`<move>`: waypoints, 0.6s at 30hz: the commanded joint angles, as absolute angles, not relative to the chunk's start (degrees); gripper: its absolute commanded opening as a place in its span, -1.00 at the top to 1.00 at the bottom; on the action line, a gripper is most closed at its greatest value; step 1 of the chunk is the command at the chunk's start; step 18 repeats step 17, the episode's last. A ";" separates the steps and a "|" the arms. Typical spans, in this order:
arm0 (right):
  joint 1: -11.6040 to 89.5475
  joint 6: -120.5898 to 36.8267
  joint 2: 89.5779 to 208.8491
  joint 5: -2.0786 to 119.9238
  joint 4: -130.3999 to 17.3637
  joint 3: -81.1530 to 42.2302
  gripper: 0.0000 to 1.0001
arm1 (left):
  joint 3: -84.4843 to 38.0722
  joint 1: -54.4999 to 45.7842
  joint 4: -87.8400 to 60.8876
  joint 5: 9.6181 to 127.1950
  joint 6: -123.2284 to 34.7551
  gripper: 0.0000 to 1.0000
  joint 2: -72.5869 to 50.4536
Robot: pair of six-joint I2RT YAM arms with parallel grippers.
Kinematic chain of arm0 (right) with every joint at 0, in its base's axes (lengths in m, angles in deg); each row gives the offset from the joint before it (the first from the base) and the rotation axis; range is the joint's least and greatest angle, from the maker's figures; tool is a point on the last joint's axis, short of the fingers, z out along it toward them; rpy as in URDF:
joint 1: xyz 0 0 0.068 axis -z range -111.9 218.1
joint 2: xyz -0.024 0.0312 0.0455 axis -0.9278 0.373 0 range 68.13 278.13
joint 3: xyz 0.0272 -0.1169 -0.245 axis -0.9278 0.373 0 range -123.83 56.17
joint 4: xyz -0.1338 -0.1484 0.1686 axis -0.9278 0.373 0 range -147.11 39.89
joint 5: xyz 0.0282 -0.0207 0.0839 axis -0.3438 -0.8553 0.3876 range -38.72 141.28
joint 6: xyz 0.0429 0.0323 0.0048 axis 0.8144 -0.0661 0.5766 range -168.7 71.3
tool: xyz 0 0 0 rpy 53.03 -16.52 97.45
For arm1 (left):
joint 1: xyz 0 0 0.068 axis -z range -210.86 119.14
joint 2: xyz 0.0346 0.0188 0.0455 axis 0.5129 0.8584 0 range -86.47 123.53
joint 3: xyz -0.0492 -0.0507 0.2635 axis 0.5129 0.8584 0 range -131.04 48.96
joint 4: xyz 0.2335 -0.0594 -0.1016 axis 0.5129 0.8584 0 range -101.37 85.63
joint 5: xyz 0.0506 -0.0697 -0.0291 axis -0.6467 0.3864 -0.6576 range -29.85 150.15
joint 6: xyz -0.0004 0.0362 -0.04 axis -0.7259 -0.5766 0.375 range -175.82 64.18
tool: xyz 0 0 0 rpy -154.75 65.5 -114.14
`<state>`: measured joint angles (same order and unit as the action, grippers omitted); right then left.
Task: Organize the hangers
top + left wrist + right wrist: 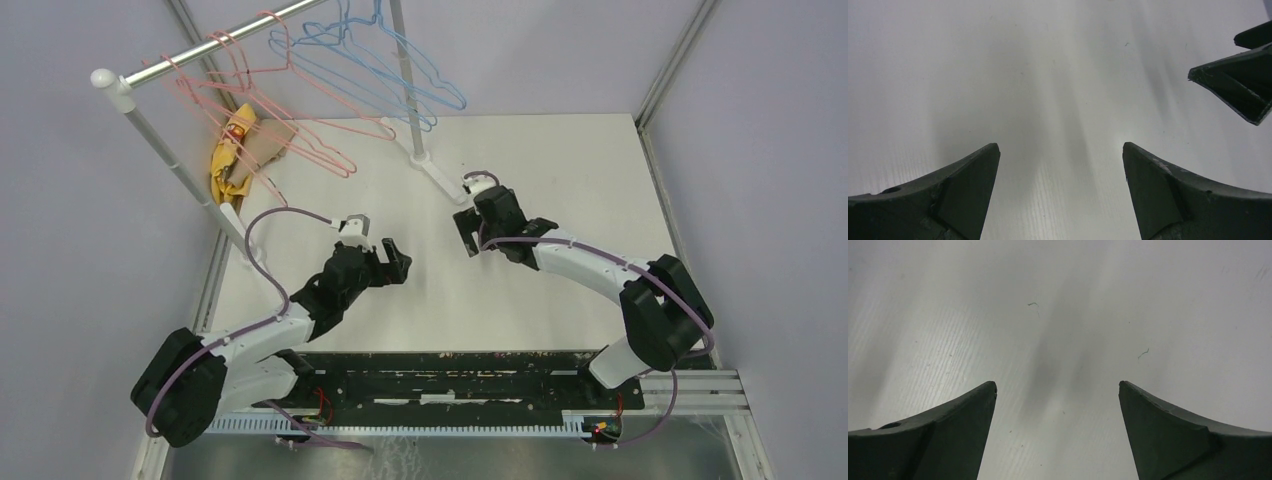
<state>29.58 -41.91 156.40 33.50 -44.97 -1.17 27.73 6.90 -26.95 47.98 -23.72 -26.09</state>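
Roughly three pink hangers (262,72), two blue hangers (385,70), one rail (200,55), one yellow cloth bundle (232,150)

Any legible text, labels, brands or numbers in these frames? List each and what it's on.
No readable text in any view.
Yellow object at the far left of the table: reddish marks, too blurred to read.
Hangers, left gripper, right gripper: no print visible.

I see white table (560,200), surface finely ribbed. Far left corner: crumpled yellow item (232,150) lying on it, brown flat piece (268,143) touching it. White rack foot (437,172) rests at far centre, second foot (235,222) at left edge. Tiny thread bits (1034,304) show in my right wrist view.
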 commanded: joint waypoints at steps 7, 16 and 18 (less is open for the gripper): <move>30.00 -37.84 159.67 28.88 -47.22 -2.20 -1.00 | 26.31 7.05 -36.69 45.61 -30.23 -0.98 -17.43; 30.64 -37.25 160.88 28.35 -48.77 -1.85 -1.00 | 25.80 6.97 -35.77 45.64 -31.29 -0.98 -17.48; 30.78 -37.11 160.93 28.43 -48.63 -2.01 -1.00 | 25.91 6.90 -35.78 45.64 -31.29 -0.98 -17.66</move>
